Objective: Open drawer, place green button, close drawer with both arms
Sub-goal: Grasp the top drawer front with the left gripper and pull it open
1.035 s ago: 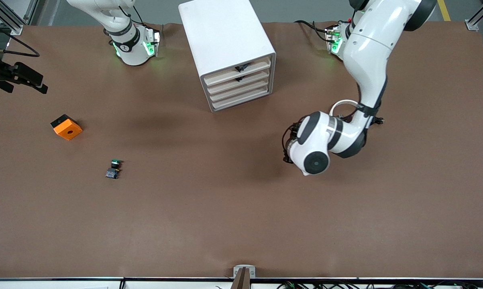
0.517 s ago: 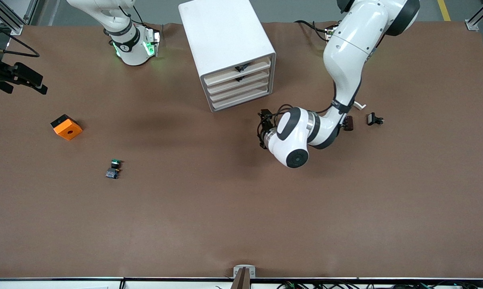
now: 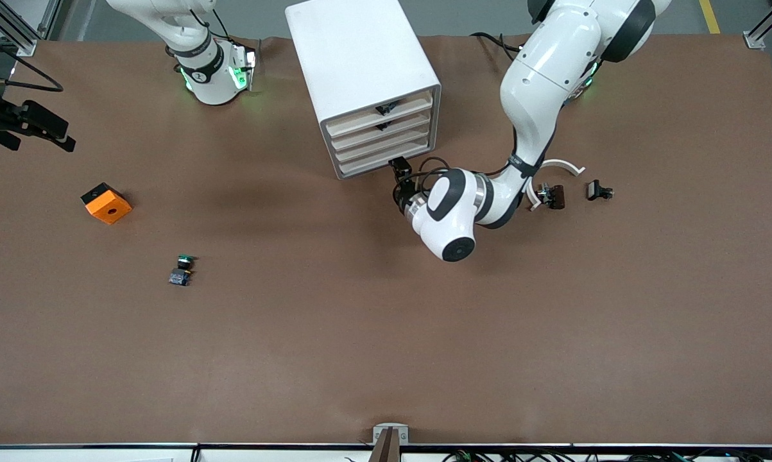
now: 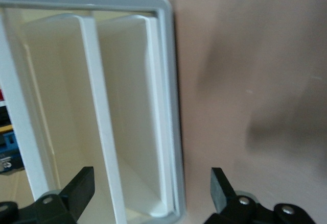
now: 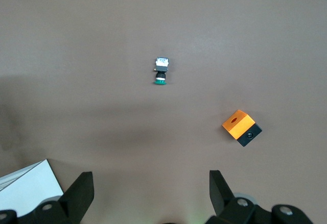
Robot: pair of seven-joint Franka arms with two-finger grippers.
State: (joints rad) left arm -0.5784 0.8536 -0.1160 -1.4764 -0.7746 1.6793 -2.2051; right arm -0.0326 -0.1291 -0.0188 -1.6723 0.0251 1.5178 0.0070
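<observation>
- Front view: left gripper (image 3: 399, 174) low, just in front of the cabinet (image 3: 360, 58), near the middle of its lower front edge and level with the lowest drawer (image 3: 386, 158). All drawers shut.
- Left wrist view: fingers (image 4: 77, 189) spread wide, nothing between them, the cream drawer fronts close ahead.
- Right gripper (image 5: 149, 185) waiting high over the table, jaws likewise apart and empty, looking down on the button (image 5: 161, 71) and the orange cube (image 5: 241, 127).
- Button (image 3: 181, 270) lying on its side on bare table toward the right arm's end, nearer the front camera than the orange cube (image 3: 106, 203), well apart from both sets of jaws and from the cabinet.
- Likely trouble: no handle on that front, so fingers could slip off the thin lip or catch the neighbouring drawer.
- Also possible: a push or off-line pull shifting the whole light cabinet instead of sliding the drawer out.
</observation>
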